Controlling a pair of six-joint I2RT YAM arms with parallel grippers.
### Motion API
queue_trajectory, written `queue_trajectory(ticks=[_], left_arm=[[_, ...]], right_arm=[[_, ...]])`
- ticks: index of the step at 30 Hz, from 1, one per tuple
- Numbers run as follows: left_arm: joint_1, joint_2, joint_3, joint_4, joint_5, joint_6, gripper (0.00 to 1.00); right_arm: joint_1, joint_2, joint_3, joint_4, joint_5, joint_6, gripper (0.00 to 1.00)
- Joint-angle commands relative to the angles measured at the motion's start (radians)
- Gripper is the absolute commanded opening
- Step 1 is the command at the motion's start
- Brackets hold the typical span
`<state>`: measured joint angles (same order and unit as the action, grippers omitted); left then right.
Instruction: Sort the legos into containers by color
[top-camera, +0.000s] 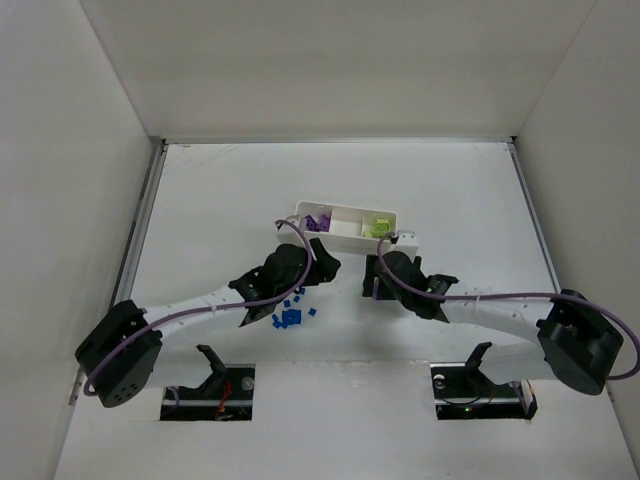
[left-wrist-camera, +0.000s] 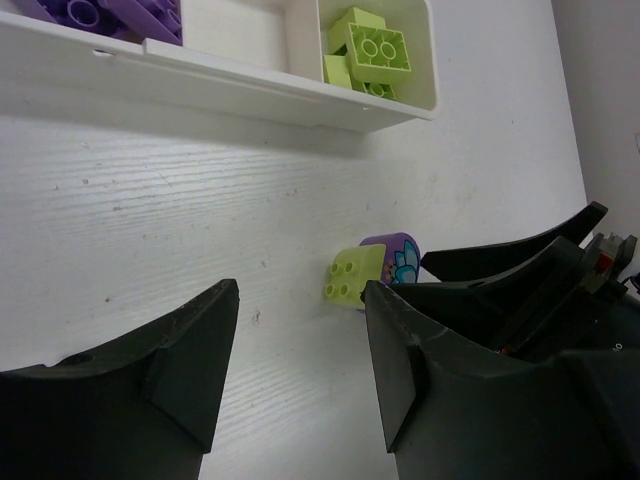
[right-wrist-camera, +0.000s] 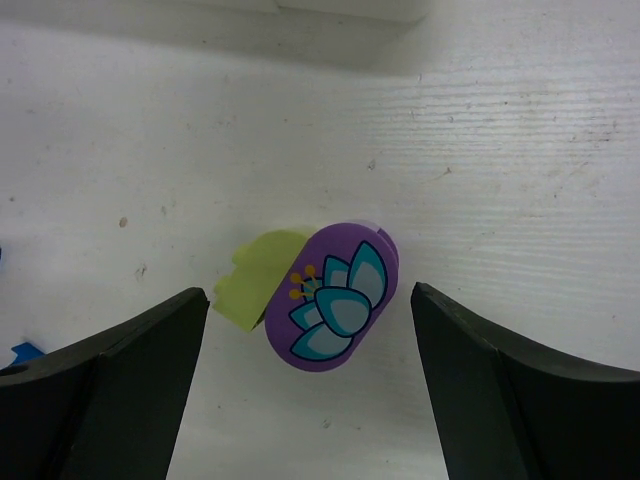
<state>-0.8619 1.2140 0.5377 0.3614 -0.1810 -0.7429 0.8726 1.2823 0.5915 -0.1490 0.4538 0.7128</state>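
Seen from the right wrist, a yellow-green brick (right-wrist-camera: 258, 280) lies mostly hidden behind a flower-printed purple piece (right-wrist-camera: 335, 298), and a blue brick (right-wrist-camera: 22, 352) is clipped by the left edge. The left wrist view crops the tray (left-wrist-camera: 230, 85) and its purple bricks (left-wrist-camera: 110, 14). Overhead, the scattered blue bricks (top-camera: 290, 312) are too small to count

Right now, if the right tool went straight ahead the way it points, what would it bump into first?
Probably the purple oval plastic piece with a blue flower print, lying between the sides of the open right tool, a yellow-green brick right beside it. The white tray lies farther on.
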Motion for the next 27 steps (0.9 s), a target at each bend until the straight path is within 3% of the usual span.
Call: queue_trajectory(ticks=[1, 10, 20, 27], left_arm=[[0.004, 0.019, 0.007, 0.053, 0.029, -0.019, 0.51], [-0.001, 0.005, 0.001, 0.057, 0.031, -0.024, 0.51], [0.002, -0.007, -0.031, 0.071, 0.031, -0.041, 0.51], [0.005, -0.002, -0.03, 0.106, 0.13, -0.127, 0.57]], right_arm=[[-0.03, 0.002, -0.013, 0.034, -0.047, -0.003, 0.89], [-0.042, 0.029, -0.033, 0.092, -0.093, 0.031, 0.85], [-0.06, 0.055, -0.033, 0.135, -0.13, 0.048, 0.94], [-0.059, 0.083, -0.039, 0.141, -0.121, 0.048, 0.67]])
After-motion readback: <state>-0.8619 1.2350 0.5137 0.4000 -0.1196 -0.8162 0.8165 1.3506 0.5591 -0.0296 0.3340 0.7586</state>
